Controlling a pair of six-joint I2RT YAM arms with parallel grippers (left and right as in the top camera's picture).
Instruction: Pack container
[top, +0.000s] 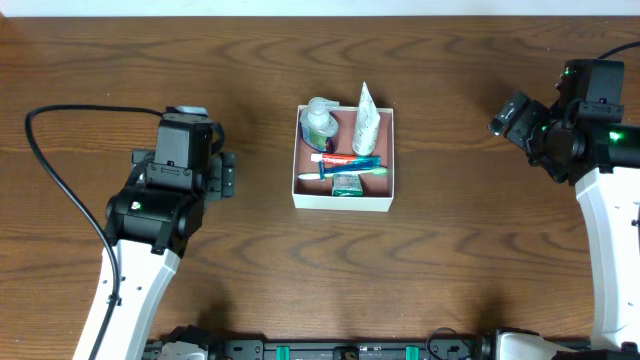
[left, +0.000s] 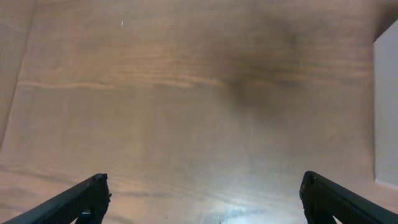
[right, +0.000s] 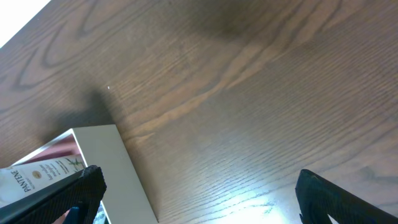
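Note:
The container (top: 340, 201) is a square white box with a pinkish-brown floor at the table's middle. In it lie a clear bottle with blue liquid (top: 318, 122), a white tube (top: 365, 120), a toothpaste tube (top: 350, 160), a toothbrush (top: 352, 173) and a green soap packet (top: 346, 184). My left gripper (top: 224, 175) is open and empty, to the left of the container. Its wrist view (left: 205, 190) shows the container wall (left: 387, 106) at the right edge. My right gripper (top: 508, 116) is open and empty, to the right of the container. Its wrist view (right: 199, 185) shows the wall (right: 115, 168) and the white tube (right: 37, 177).
The dark wooden table (top: 450, 260) has a pale strip along its far edge (top: 320, 8). A black cable (top: 60, 190) loops by the left arm. The arm bases stand at the near edge (top: 340, 350).

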